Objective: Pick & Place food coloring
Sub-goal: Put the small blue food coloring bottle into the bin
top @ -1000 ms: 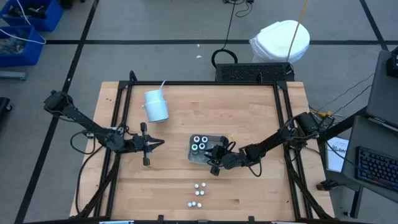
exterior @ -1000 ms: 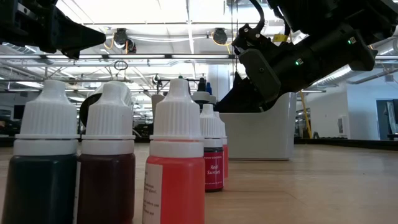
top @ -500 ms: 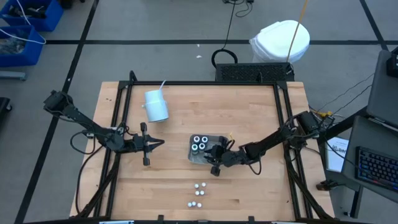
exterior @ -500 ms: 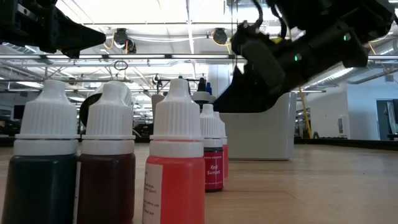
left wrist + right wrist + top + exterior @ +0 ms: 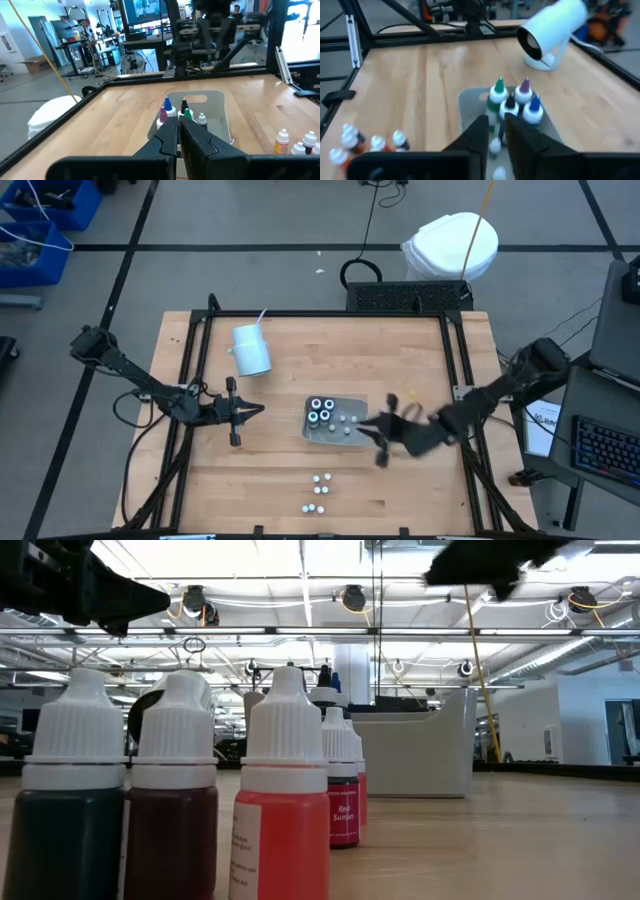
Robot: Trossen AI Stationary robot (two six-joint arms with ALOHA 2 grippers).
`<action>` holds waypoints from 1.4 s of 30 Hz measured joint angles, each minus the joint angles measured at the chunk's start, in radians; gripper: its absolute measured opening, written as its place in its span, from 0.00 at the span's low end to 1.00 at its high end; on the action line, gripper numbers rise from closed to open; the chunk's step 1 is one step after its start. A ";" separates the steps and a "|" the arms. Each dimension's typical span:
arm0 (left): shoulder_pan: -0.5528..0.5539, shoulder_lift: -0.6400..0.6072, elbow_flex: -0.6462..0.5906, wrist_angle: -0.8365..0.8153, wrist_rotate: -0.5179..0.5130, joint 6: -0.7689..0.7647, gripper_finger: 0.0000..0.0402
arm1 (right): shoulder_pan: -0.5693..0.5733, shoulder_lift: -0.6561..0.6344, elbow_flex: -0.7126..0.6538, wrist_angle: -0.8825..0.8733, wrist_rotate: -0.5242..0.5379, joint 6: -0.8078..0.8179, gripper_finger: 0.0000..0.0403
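Right pincer [image 5: 383, 442] has pulled back off the grey tray [image 5: 312, 432], fingers nearly pressed together, empty. Looks like a drop: two more white-capped bottles [image 5: 347, 419] sit in the tray. Remaining food coloring [image 5: 318, 492] waits on the tabletop [image 5: 400, 360]. Left pincer [image 5: 236, 412] idle, closed.

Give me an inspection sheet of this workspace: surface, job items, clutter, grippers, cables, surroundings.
Surface: wooden table inside a black frame.
Job's things: four larger bottles plus small ones upright in the grey tray; seven small white-capped bottles standing near the table's front edge.
Clutter: white desk lamp, standing on its base.
Grippers: left gripper waits left of the tray, shut, empty; right gripper at the tray's right edge, motion-blurred.
Cables: black cable on the floor behind the table.
Surroundings: white bin, blue crates, keyboard.
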 joint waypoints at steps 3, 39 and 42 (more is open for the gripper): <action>0.000 0.000 0.000 0.002 0.000 -0.023 0.06 | 0.129 0.022 -0.043 0.033 0.145 0.038 0.02; 0.000 0.000 0.000 -0.058 0.095 -0.062 0.06 | 0.241 0.085 -0.336 0.216 0.453 0.242 0.00; 0.000 0.000 0.000 -0.055 0.093 -0.046 0.06 | 0.254 0.085 -0.370 0.324 0.382 0.216 0.00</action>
